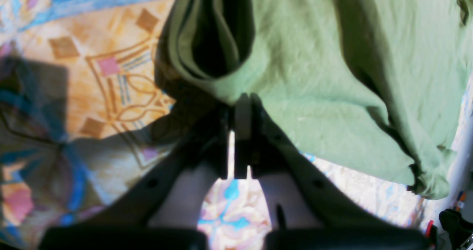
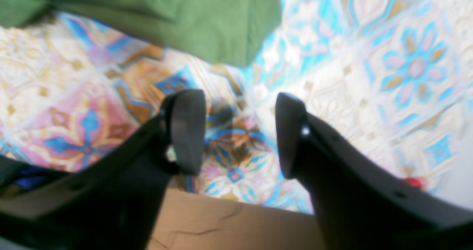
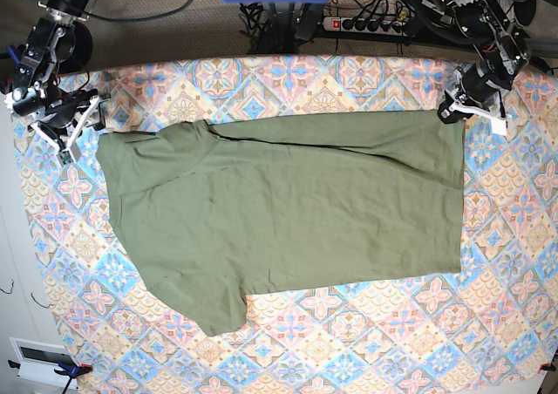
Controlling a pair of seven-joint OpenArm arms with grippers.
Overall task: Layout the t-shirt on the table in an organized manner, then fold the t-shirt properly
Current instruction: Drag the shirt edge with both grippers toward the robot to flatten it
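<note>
Where it lies flat, t-shirt (image 3: 288, 202) (no readable print), patterned table (image 3: 366, 342)

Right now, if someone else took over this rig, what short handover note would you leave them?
Left gripper: shut on the hem corner of the t-shirt, at the far right of the base view.
Right gripper: open, empty, hovering over the table beside the shirt's sleeve end, not touching the cloth.
T-shirt: spread nearly flat across the table, neck toward the right arm's side, hem toward the left arm's; some wrinkles, and the far sleeve looks bunched.
Done: rough layout.
Left: right gripper takes its corner, smooth out the shirt, then all the folding.
</note>
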